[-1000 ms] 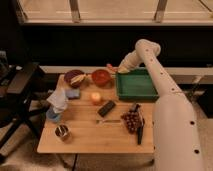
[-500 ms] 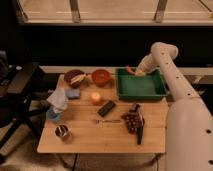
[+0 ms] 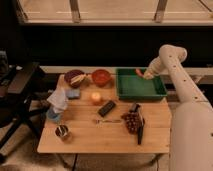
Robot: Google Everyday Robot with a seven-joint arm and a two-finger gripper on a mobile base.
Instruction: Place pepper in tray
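The white arm reaches in from the right, bent at the elbow, and its gripper [image 3: 145, 75] hangs over the far right part of the green tray [image 3: 141, 90], just above the back wall. A small reddish-orange pepper [image 3: 139, 73] sits at the tip of the gripper, being let go over the far part of the tray; how wide the tool stands around it I cannot tell from here. The tray rests on the far right corner of the wooden table [image 3: 105, 135]. To its left, along the far edge, stands a red-orange bowl [image 3: 101, 77], and further left a dark bowl [image 3: 74, 77] with something pale inside. Nearer, a round yellow-orange fruit [image 3: 95, 97] lies just beside a blue sponge [image 3: 73, 93], with a crumpled pale cloth [image 3: 58, 101] at the left edge. A dark flat block [image 3: 106, 108] lies mid-table, a fork [image 3: 106, 120] just near of it, a bunch of dark grapes [image 3: 132, 121] to the right, and a small metal cup [image 3: 62, 132] at the near left.
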